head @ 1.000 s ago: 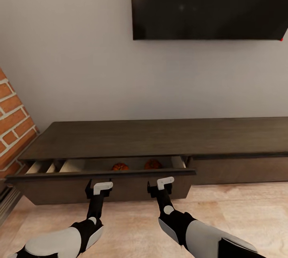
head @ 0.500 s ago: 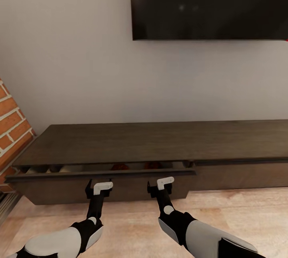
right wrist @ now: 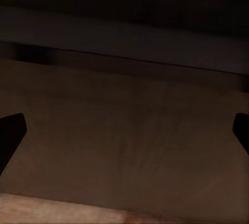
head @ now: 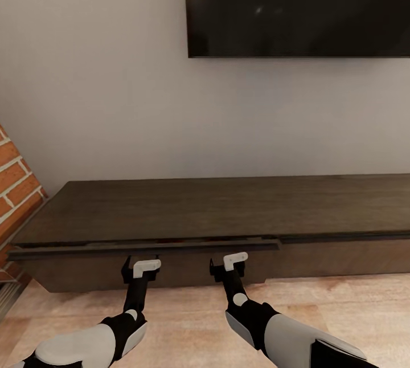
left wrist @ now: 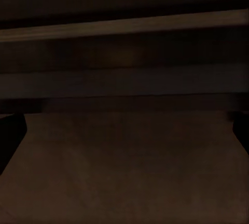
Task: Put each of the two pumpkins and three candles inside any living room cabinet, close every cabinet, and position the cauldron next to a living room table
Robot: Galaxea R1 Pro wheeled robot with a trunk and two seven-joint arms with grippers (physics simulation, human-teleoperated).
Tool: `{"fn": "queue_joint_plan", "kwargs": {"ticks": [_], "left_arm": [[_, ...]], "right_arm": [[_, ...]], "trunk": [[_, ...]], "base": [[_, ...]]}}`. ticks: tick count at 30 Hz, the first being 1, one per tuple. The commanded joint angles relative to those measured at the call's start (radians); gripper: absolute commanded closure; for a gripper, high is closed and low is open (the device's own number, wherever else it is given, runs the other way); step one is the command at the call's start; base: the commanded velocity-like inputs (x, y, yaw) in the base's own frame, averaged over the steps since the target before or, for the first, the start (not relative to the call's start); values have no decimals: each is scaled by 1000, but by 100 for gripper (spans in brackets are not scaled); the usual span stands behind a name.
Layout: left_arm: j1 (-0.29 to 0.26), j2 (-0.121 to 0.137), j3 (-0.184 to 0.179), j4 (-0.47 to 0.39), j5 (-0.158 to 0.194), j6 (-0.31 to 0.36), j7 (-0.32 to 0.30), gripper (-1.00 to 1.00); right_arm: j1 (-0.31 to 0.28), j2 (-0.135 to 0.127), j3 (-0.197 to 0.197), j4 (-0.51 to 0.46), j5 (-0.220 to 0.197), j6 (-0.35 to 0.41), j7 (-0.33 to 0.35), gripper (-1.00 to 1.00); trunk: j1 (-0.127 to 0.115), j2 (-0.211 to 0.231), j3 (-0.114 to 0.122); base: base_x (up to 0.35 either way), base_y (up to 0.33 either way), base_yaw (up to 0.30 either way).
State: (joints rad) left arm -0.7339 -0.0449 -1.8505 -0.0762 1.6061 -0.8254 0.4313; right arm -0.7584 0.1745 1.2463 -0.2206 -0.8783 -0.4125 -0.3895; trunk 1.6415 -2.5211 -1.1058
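The cabinet [head: 199, 208] is a long, low dark brown unit against the wall. Its left drawer front [head: 182, 277] stands almost flush, with only a thin dark slit under the top. My left gripper [head: 140, 264] and right gripper [head: 228, 261] are both open and pressed up to that drawer front, side by side. In the left wrist view the drawer front [left wrist: 124, 172] is very close, with my fingertips [left wrist: 10, 135] spread to the edges; the right wrist view has the same brown panel [right wrist: 124, 146]. The pumpkins, candles and cauldron are hidden or out of view.
A black TV [head: 296, 6] hangs on the grey wall above the unit. A red brick wall [head: 17, 185] stands at the left. Light wood floor [head: 341, 311] lies in front of the unit, to the right of my arms.
The left drawer has slid in from partly open to almost shut, hiding the two pumpkins and the beige inside. The camera has moved closer with the base; both grippers stay on the front.
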Motion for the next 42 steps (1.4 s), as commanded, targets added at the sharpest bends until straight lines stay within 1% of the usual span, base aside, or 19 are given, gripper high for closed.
{"fn": "queue_joint_plan", "kwargs": {"ticks": [1,10,42], "left_arm": [[-1,0,-10,-2,-1,-1,9,-100],[-1,0,-10,-2,-2,-2,9,-100],[-1,0,-10,-2,-1,-4,9,-100]], "right_arm": [[-1,0,9,0,-8,-3,-5,-100],[-1,0,9,0,-7,-3,-5,-100],[-1,0,9,0,-1,-3,-5,-100]], "trunk": [[0,0,-1],[0,0,-1],[0,0,-1]], "base": [[84,0,0],[69,0,0],[10,0,0]]}}
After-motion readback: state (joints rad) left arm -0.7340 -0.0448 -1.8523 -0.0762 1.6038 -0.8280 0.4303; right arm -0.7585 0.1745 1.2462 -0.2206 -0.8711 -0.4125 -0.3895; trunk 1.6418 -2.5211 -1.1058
